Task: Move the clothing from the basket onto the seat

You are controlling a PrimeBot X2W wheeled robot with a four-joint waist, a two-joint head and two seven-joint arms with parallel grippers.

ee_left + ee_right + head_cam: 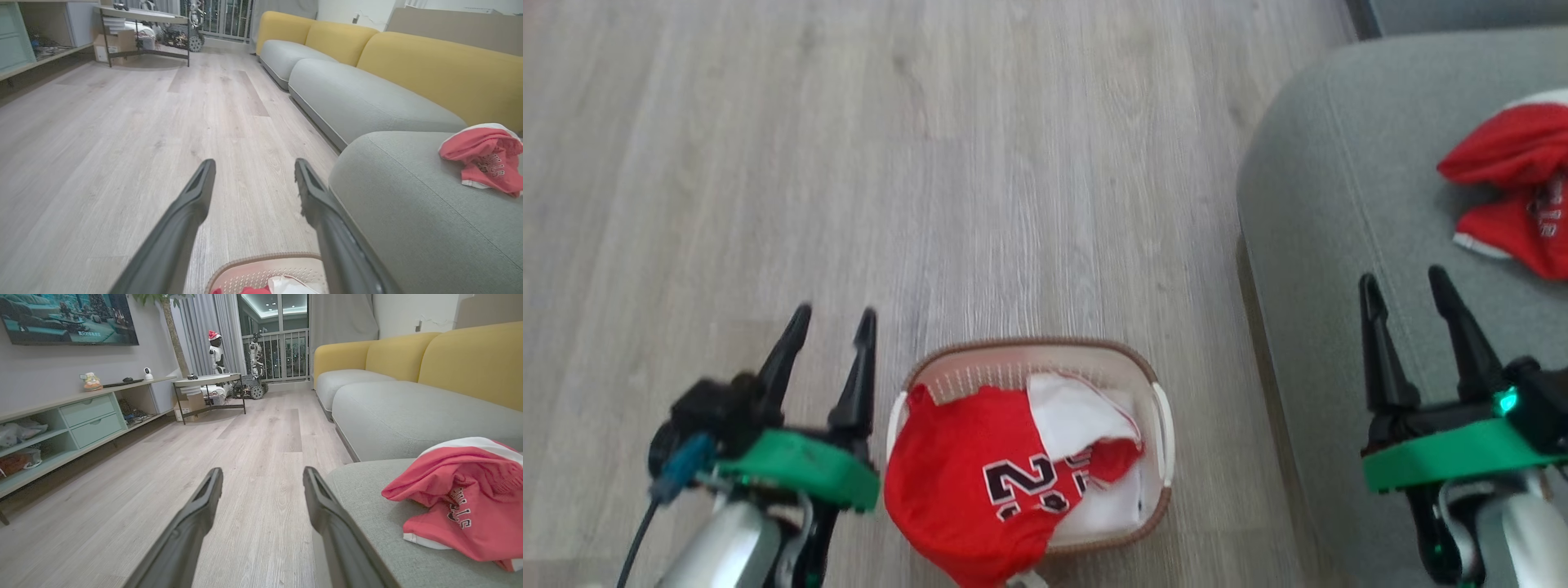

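Both pincers are idle, jaws spread wide, nothing in either.

Left pincer point(836, 312) hangs over the floor point(931, 163), just beside the basket point(1021, 343) on its left-handle side, fingers pointing away from the robot. Right pincer point(1403, 276) is over the front edge of the seat point(1339, 204), well apart from the basket.

Clothing point(964, 490): a red jersey with black number and white lining showing, bunched in the basket. It's heaped toward the near-left corner and bulges out over the rim there. A second jersey point(1515, 192) is already on the seat, crumpled, off to the right past the right pincer.

Key relation: the heap lies to the right of the left pincer and back toward the robot, lower than the fingertips. The left arm is clearly the nearer one. The basket's long axis runs left-right across the head view, and the red bulk sits at the left end, so it's a short reach.

My read: roughly halfway, one piece placed, at least one left. Next move likely needs the left pincer pulled back, swung right and dropped onto the bulge at the rim. I can't tell if more garments lie under the white lining.
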